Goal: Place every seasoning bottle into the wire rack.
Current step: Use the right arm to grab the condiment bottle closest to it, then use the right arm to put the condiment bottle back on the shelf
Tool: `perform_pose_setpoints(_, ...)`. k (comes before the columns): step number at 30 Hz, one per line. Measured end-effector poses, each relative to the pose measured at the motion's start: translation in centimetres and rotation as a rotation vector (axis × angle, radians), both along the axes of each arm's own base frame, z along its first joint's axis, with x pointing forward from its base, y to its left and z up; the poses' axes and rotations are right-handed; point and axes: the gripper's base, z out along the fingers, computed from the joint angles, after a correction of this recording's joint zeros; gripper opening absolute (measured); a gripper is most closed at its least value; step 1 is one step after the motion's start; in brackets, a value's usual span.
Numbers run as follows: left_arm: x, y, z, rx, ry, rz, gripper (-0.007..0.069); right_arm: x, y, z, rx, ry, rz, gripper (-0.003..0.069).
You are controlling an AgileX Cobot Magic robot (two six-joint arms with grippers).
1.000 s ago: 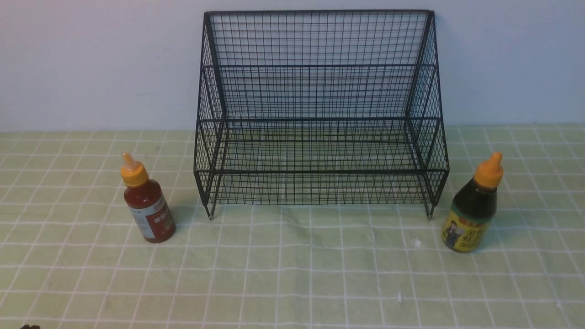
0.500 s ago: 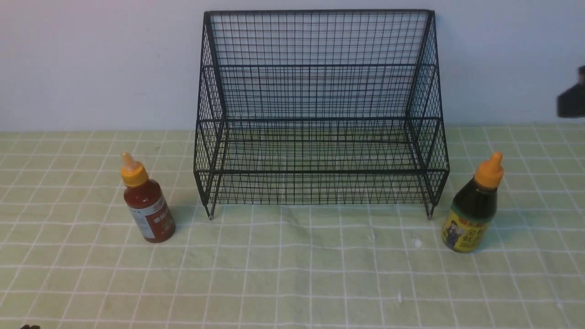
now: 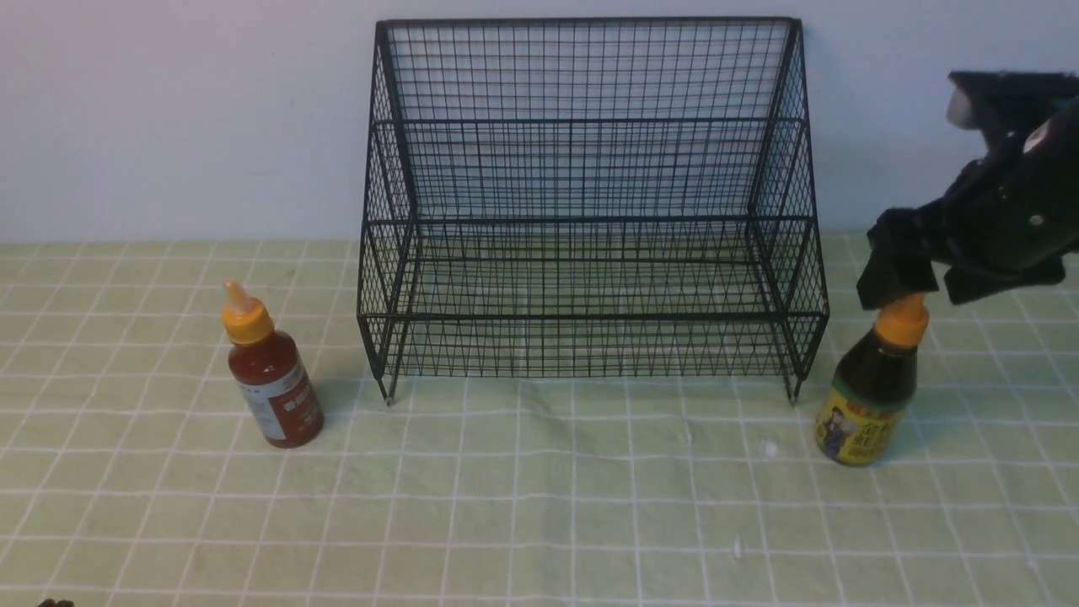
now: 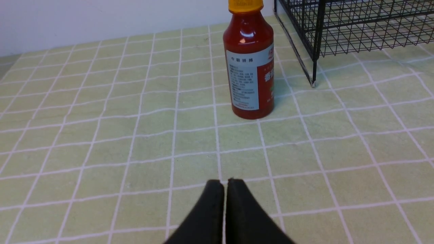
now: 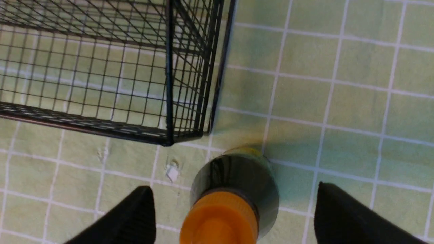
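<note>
The red sauce bottle (image 3: 274, 384) stands upright to the left of the black wire rack (image 3: 590, 219). The dark sauce bottle (image 3: 868, 396) with a yellow label stands upright off the rack's front right corner. My right gripper (image 3: 920, 291) is open and hangs just above the dark bottle's orange cap. In the right wrist view the cap (image 5: 220, 220) lies between the spread fingers of the right gripper (image 5: 234, 188), untouched. My left gripper (image 4: 225, 181) is shut and empty, low over the cloth, well short of the red bottle (image 4: 251, 74). The rack holds nothing.
A green checked cloth (image 3: 539, 506) covers the table. A white wall stands right behind the rack. Small white scraps (image 3: 769, 448) lie on the cloth near the dark bottle. The rack's right front foot (image 5: 169, 140) is close beside that bottle.
My right arm has come in from the right edge and moved down and left to above the dark bottle. The bottles, rack and left gripper have not moved.
</note>
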Motion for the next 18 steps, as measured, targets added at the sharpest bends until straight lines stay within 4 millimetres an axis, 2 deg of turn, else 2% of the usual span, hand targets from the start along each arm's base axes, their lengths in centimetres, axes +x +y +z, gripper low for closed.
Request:
perform_pose_setpoints(4,0.0,0.0,0.0,0.000,0.000,0.000,-0.0007,0.7,0.1,-1.7,-0.005,0.046,-0.004,0.0503)
perform_pose_setpoints(7,0.0,0.0,0.0,0.000,0.000,0.000,-0.0007,0.8,0.1,-2.1,0.000,0.061,-0.006,0.0362)
perform_pose_setpoints(8,0.0,0.0,0.0,0.000,0.000,0.000,-0.0007,0.8,0.1,-2.1,0.001,0.062,-0.007,0.0348)
perform_pose_setpoints(9,0.0,0.0,0.0,0.000,0.000,0.000,-0.0007,0.8,0.1,-2.0,-0.007,0.061,-0.003,0.0293)
perform_pose_setpoints(12,0.0,0.0,0.0,0.000,0.000,0.000,-0.0007,0.5,0.0,-1.5,-0.023,0.072,0.018,0.0295)
perform_pose_setpoints(16,0.0,0.0,0.0,0.000,0.000,0.000,-0.0007,-0.9,0.2,2.2,-0.029,0.052,0.068,0.0295)
perform_pose_setpoints(17,0.0,0.0,0.0,0.000,0.000,0.000,-0.0007,-1.7,0.7,5.2,-0.026,-0.024,0.088,0.0295)
perform_pose_setpoints(18,0.0,0.0,0.0,0.000,0.000,0.000,-0.0007,-1.8,0.8,5.8,-0.024,-0.043,0.093,0.0295)
